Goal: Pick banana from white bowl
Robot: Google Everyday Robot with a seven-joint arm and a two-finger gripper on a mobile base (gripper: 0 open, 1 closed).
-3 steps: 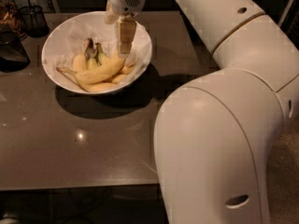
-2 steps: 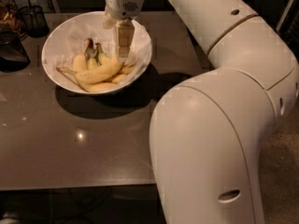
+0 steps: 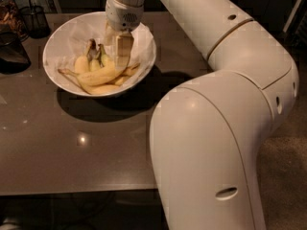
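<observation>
The white bowl [image 3: 56, 46] with a crinkled paper lining stands at the far left of the dark table. Several bananas lie in it. The banana [image 3: 98, 76], long, curved and plain yellow, lies across the front of the pile. Shorter bananas with green-brown stem ends [image 3: 91, 49] lie behind it. My gripper [image 3: 122, 57] points straight down inside the bowl, its tip at the right end of the long banana, touching or just above it. The big white arm [image 3: 216, 128] fills the right half of the view.
A small dark wire-mesh cup [image 3: 34, 19] stands behind the bowl at the far left. A dark rounded object [image 3: 9, 51] sits at the left edge. The brown tabletop [image 3: 86, 147] stretches in front of the bowl to its near edge.
My gripper has gone lower into the bowl and a little to the left, down to the bananas. The arm has shifted left with it. The bananas lie as before.
</observation>
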